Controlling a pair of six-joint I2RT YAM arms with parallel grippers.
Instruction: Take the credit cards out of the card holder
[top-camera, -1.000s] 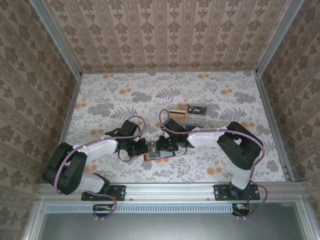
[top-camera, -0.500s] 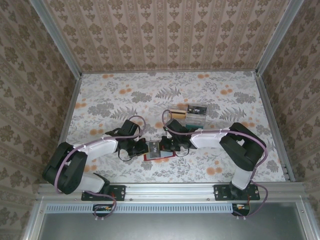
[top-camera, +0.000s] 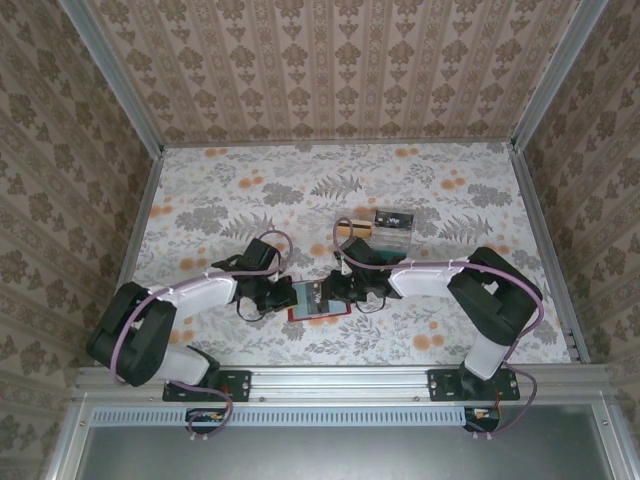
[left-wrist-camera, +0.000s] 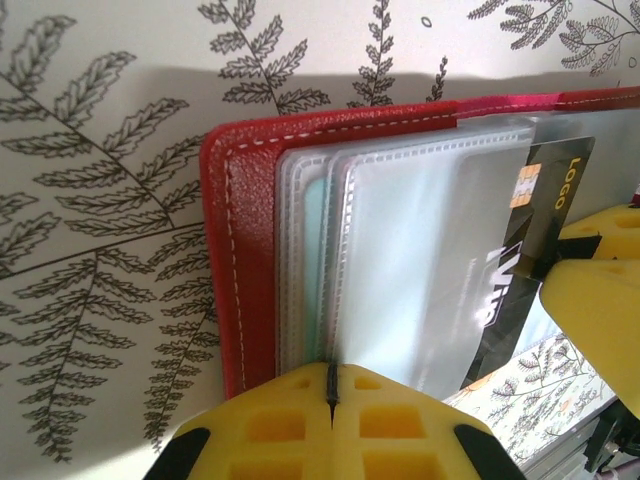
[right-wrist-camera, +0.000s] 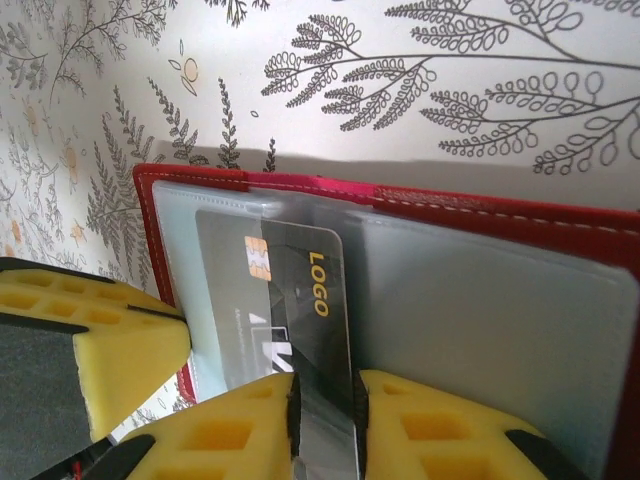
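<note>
Card holder (left-wrist-camera: 240, 250), red with white stitching, lies open on the table (top-camera: 250, 190) near the front edge, and the left gripper (left-wrist-camera: 330, 395) is clamped tight on its clear sleeves (left-wrist-camera: 400, 250). Right gripper (right-wrist-camera: 322, 425) straddles the partly exposed black card (right-wrist-camera: 300, 290) with pads a slit apart; whether they bite it I cannot tell. It should pinch firmly and pull straight along the sleeve. Farther back lies a tan card (top-camera: 349, 228).

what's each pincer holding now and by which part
Left pincer is shut on the card holder, pinching the edge of its clear sleeves. The black card has its free end between the fingers of the right pincer; whether it is clamped cannot be told.
</note>
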